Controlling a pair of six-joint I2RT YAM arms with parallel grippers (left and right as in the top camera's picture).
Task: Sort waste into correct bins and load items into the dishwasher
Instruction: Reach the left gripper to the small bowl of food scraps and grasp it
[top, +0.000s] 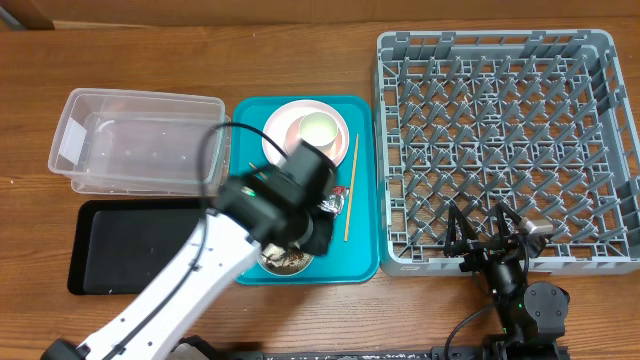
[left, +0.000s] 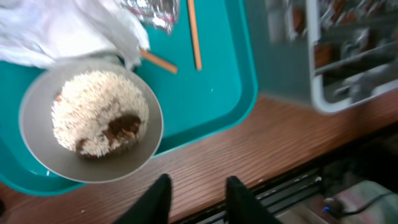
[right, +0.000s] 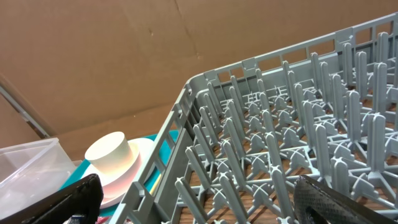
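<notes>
Wooden desk (left: 267, 146) shows between the 2 fingers of the left tool (left: 196, 200), which stand moderately apart and hold nothing. Just ahead of it and a little to its left sits the grey bowl (left: 34, 127) of rice (left: 93, 112) with brown scraps, on the teal tray (left: 217, 93). Beyond the bowl lie the crumpled napkin (left: 62, 31), the foil wrapper (left: 152, 9) and 2 chopsticks (left: 194, 34). Well off to that tool's left, the clear tub (top: 140, 150) and the black tray (top: 120, 245) look bare.

The right tool (top: 482, 232), spread wide and empty, hangs at the near wall of the dish rack (top: 500, 130), whose pegs carry nothing.

Waste sorting seems barely begun. The next move calls for advancing the left tool onto the bowl's rim or the napkin, then closing on it and keeping the bowl level until it is over a bin.
</notes>
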